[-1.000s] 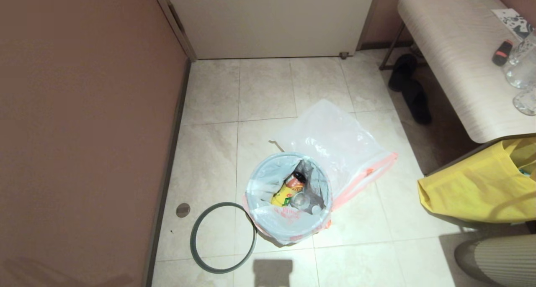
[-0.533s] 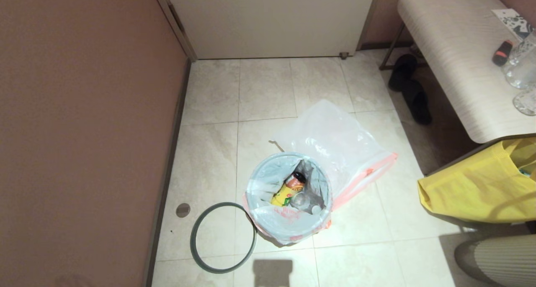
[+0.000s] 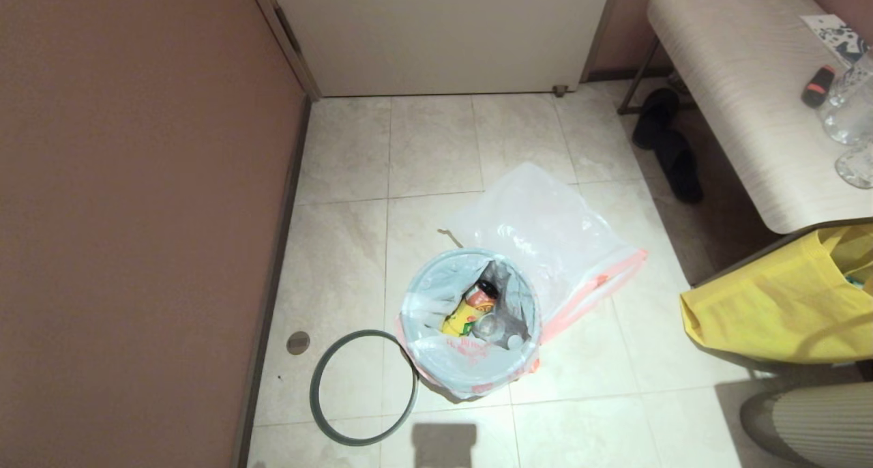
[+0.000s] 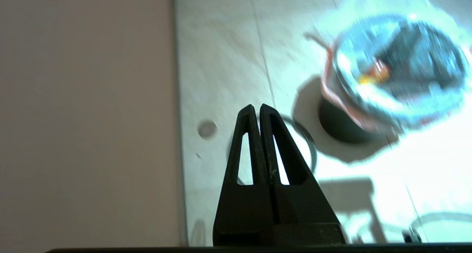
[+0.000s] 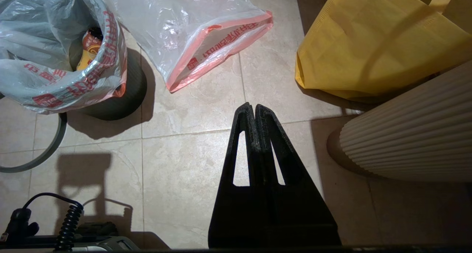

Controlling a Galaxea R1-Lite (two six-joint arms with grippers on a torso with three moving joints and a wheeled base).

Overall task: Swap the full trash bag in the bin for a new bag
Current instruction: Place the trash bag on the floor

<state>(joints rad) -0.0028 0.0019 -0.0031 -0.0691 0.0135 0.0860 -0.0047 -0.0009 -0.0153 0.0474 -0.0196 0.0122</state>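
Tiled floor (image 3: 436, 154): bin (image 4: 341, 125) well apart from closed left pincer (image 4: 256, 107).

Two white bags (image 3: 470, 359) (image 3: 552, 236), one bin (image 5: 114, 98), one grey hoop (image 3: 363, 387), one yellow tote (image 3: 777, 311), two dark slippers (image 3: 668, 147).

right gripper (image 5: 255, 109): jaws pressed together, over floor tiles | full trash bag (image 5: 48, 76): in bin (image 5: 121, 94), bottle showing | new bag (image 5: 191, 31): flat on floor beside bin | yellow tote (image 5: 368, 42): near ribbed cream object (image 5: 409, 135)
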